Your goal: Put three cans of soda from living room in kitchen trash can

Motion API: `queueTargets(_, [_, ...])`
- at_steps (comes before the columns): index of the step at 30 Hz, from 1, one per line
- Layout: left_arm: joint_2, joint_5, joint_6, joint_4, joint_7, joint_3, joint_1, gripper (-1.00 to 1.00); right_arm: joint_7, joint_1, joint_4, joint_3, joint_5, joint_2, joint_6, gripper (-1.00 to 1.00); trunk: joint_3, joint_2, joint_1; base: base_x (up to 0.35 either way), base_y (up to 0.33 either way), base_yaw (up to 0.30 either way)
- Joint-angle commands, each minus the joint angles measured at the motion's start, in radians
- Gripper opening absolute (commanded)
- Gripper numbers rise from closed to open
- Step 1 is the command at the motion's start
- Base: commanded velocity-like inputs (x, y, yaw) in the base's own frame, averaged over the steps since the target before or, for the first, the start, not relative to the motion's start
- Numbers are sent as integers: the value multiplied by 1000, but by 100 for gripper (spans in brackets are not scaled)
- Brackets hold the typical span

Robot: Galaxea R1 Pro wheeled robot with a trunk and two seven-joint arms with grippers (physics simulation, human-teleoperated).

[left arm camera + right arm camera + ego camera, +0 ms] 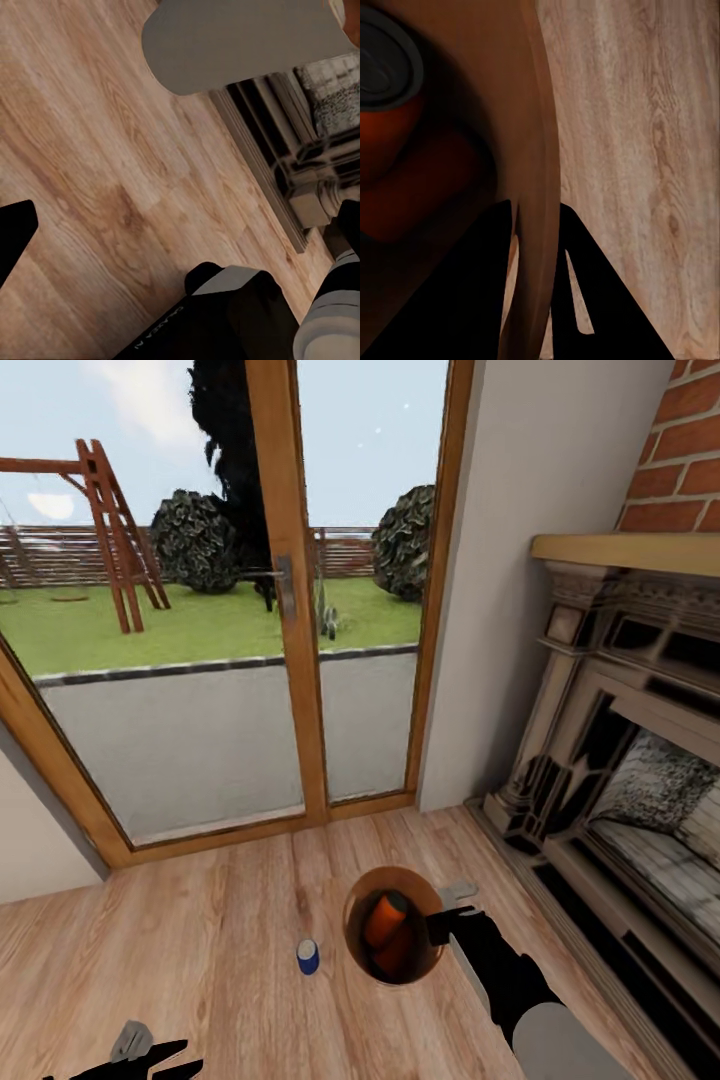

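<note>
My right gripper (536, 247) pinches the rim of the tash can (360, 950), 1 finger inside, 1 outside | 2 orange cans (385, 935) lie inside the bin | blue can (308, 957) stands on the wood floor (200, 940) just left of the bin | my left gripper (150, 1055) at near left, cannot tell its opening | fireplace (620, 760) right, glass doors (230, 610) far.

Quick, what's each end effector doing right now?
Left end effector: holding nothing, fingers apart, open.
Right end effector: shut on the bin's rim, two orange cans inside; the blue can stands on the floor.
</note>
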Motion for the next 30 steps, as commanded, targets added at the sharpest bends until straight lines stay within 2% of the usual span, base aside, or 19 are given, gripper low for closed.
queueTargets(1, [0, 0, 0, 0, 0, 0, 0, 100, 5, 0, -6, -8, -13, -1, 15, -100, 0, 0, 0, 349, 0, 0])
queueTargets(5, [-1, 0, -1, 0, 2, 0, 0, 100, 6, 0, -78, -100, -14, -4, 119, -100, 0, 0, 0, 349, 0, 0])
queueTargets(9, [-1, 0, -1, 0, 22, 1, 0, 100, 6, 0, -154, -139, -14, -13, 199, -100, 0, 0, 0, 349, 0, 0])
queueTargets(15, [-3, 0, -1, 0, 56, 1, 0, 100, 7, 1, -210, -152, -15, -26, 293, -100, 0, 0, 0, 349, 0, 0])
queueTargets(27, [-6, 3, 0, -1, 63, 2, 0, 100, 8, 2, -230, -153, -15, -28, 311, -100, 0, 0, 0, 350, 0, 0])
queueTargets(30, [-19, 3, 0, -2, 64, 2, 0, 100, 8, 3, -229, -153, -15, -28, 311, -100, 0, 0, 0, 350, 0, 0])
